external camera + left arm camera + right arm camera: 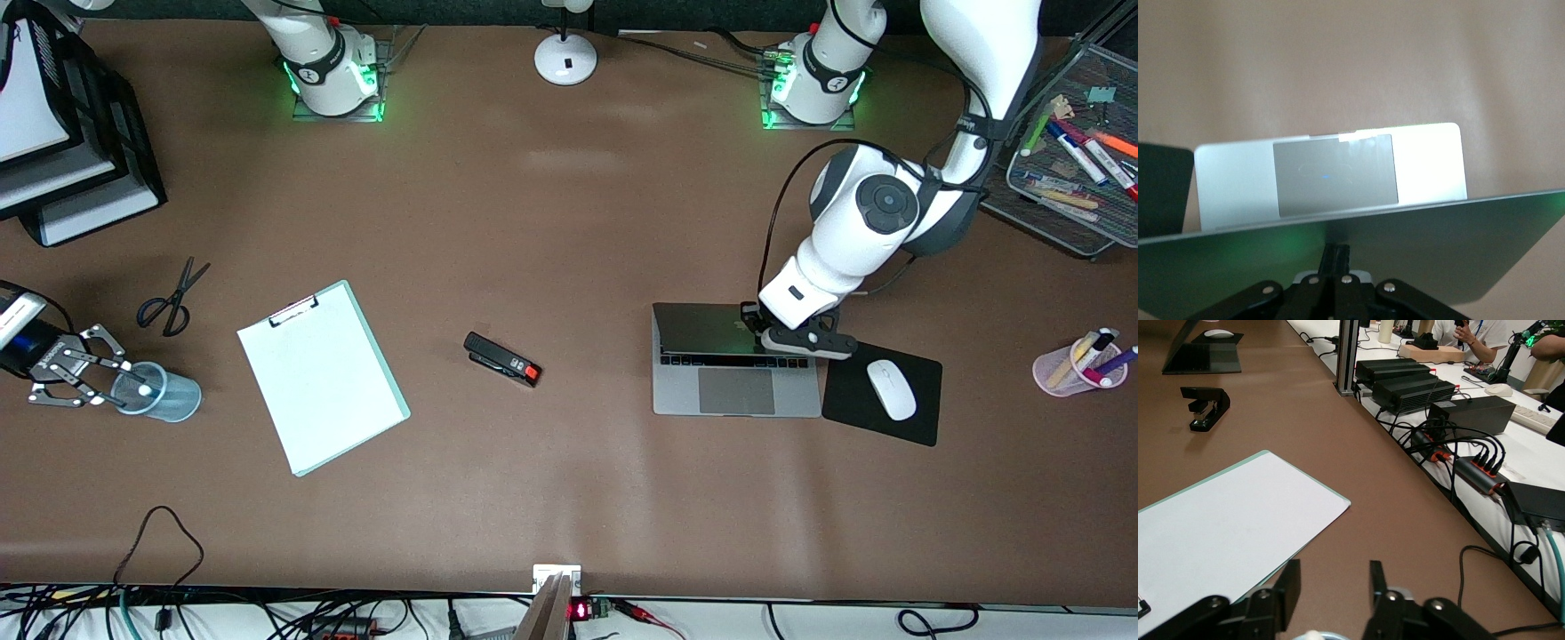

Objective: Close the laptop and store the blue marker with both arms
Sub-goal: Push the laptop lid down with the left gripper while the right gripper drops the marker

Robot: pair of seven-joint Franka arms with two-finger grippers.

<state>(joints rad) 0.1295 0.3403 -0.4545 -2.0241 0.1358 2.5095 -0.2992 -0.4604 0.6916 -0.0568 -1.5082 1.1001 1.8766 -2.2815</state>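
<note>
The silver-grey laptop (736,389) lies toward the left arm's end of the table, with its lid (702,329) tilted partway down over the keyboard. My left gripper (772,338) is shut, its fingers (1338,257) together against the back of the lid (1418,257). The trackpad shows past the lid's edge (1335,175). A clear blue cup (164,396) lies at the right arm's end. The whitish end of the blue marker (142,388) shows inside it; the rest is hard to tell from the cup. My right gripper (111,380) is open and empty at the cup's rim (1333,570).
A clipboard (322,378), black stapler (502,359) and scissors (172,298) lie mid-table. A black mouse pad (916,418) with a white mouse (891,388) is beside the laptop. A pink pen cup (1067,375), a mesh tray (1040,191) and stacked trays (98,133) are at the ends.
</note>
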